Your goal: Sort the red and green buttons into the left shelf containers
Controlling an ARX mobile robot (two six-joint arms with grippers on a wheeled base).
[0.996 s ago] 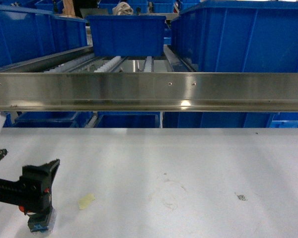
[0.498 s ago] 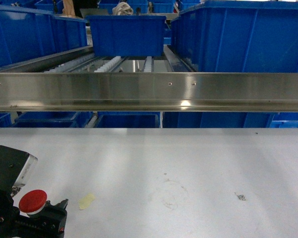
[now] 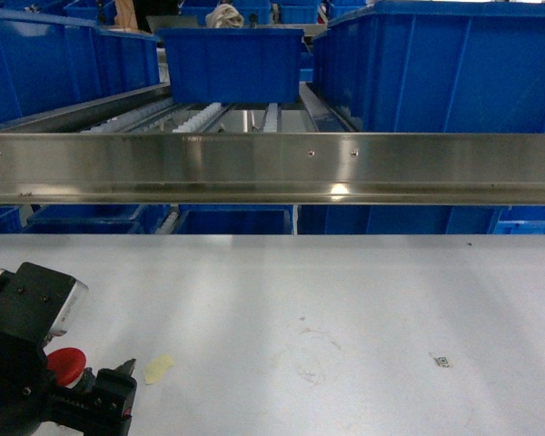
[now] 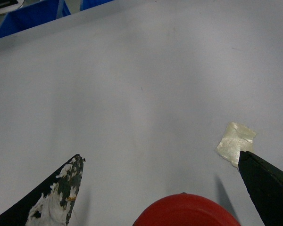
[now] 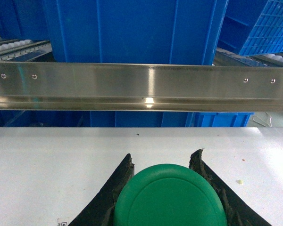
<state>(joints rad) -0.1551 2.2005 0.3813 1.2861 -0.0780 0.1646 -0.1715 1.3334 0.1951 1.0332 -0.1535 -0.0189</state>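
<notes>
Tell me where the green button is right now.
The green button shows only in the right wrist view, low in the frame between the right gripper's jaws, above the white table and facing the steel shelf rail.

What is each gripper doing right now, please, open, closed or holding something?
Left gripper: open over the red button, and its fingers look spread wider than the cap.
Right gripper: closed on the green button.

One red button (image 3: 65,361), one green button (image 5: 170,197), several blue bins (image 3: 232,62)
</notes>
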